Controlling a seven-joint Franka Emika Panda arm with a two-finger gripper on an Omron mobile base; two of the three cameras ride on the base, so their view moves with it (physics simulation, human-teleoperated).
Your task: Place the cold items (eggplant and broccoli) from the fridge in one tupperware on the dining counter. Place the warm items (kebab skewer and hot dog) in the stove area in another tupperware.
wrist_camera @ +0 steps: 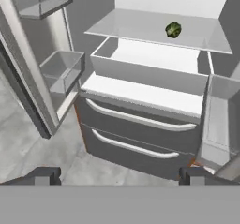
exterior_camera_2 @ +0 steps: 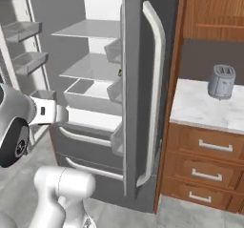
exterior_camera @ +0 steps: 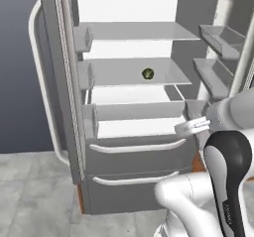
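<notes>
Green broccoli (wrist_camera: 173,29) shelved beyond the open gripper (wrist_camera: 119,175).

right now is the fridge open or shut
Open: both fridge doors are swung wide, baring the shelves and the broccoli on one.

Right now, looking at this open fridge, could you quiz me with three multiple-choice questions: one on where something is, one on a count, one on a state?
1. Where is the broccoli?
A. on a middle fridge shelf
B. on the floor
C. beside the toaster

2. How many handled drawers at the fridge's bottom?
A. one
B. two
C. four

3. The pincer is:
A. holding broccoli
B. shut, empty
C. open, empty

Answers: 1 A, it sits on the shelf. 2 B, two curved handles show. 3 C, fingertips stand wide apart, nothing between.
</notes>
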